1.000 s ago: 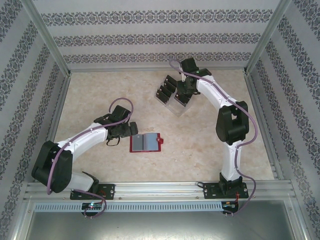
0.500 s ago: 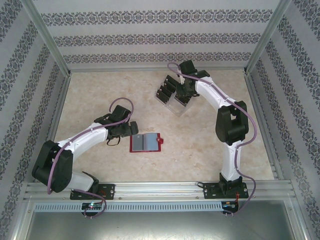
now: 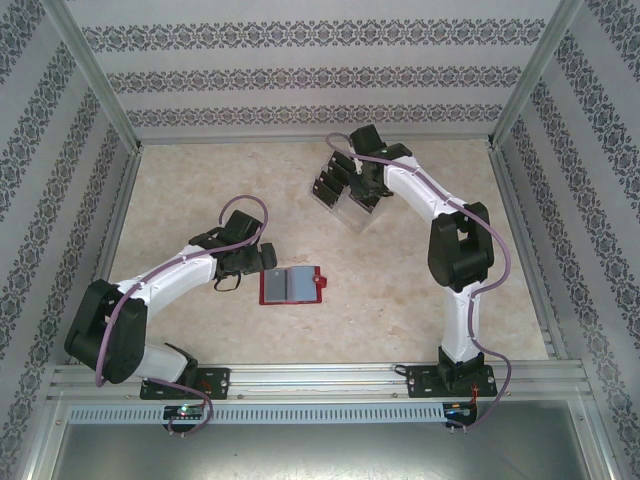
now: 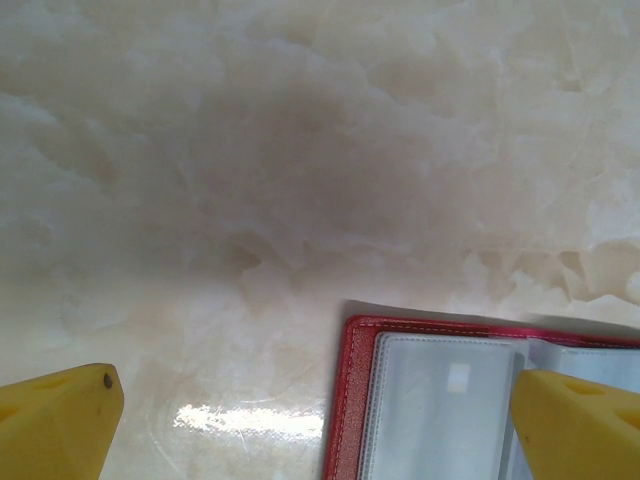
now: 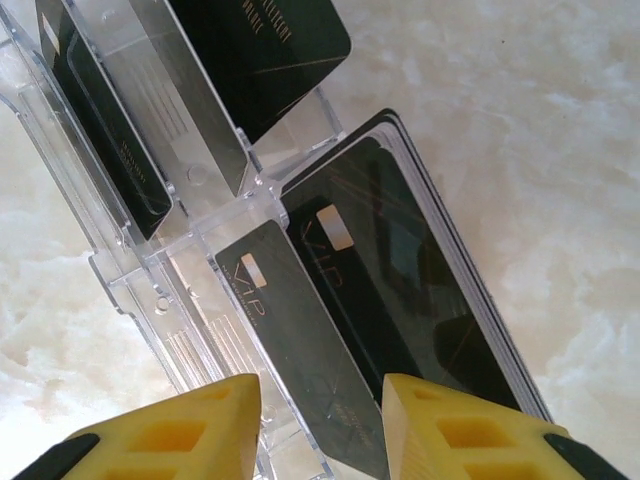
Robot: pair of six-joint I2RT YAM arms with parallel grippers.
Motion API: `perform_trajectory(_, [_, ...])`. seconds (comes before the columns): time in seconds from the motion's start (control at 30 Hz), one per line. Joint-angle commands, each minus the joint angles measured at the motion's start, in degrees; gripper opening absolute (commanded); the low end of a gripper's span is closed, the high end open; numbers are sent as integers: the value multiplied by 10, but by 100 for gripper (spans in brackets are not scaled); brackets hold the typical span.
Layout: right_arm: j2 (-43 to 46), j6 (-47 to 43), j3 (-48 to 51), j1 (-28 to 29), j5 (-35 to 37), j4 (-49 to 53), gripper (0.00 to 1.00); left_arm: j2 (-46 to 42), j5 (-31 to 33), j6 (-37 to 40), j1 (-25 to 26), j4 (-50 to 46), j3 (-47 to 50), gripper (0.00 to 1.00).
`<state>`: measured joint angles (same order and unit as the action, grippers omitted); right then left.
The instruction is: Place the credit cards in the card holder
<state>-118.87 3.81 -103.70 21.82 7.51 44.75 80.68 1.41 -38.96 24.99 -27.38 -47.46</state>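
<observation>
Right end effector [image 5: 320,392] hovers part open above black credit cards [image 5: 292,335] in clear rack [image 5: 135,290].

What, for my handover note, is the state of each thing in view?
card holder, open flat on the table, clear sleeves facing up.
credit cards, slotted in the rack.
clear rack, on the table, loaded with cards.
left gripper, open, low at the holder's left edge.
right gripper, part open above the cards in the rack; holding nothing.
</observation>
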Motion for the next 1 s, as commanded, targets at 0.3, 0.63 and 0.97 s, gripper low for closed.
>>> perform_trajectory(0.3, [-12,-25,-1,15,76,23,38,11,-10,12,-8,12,-8,100])
perform_trajectory(0.63, [-35,-30,-18,21,83,28,38,11,-10,12,-8,10,-11,100])
perform_trajectory(0.97, [-20,-26,-8,29,71,23,37,12,-9,11,-8,13,-10,100])
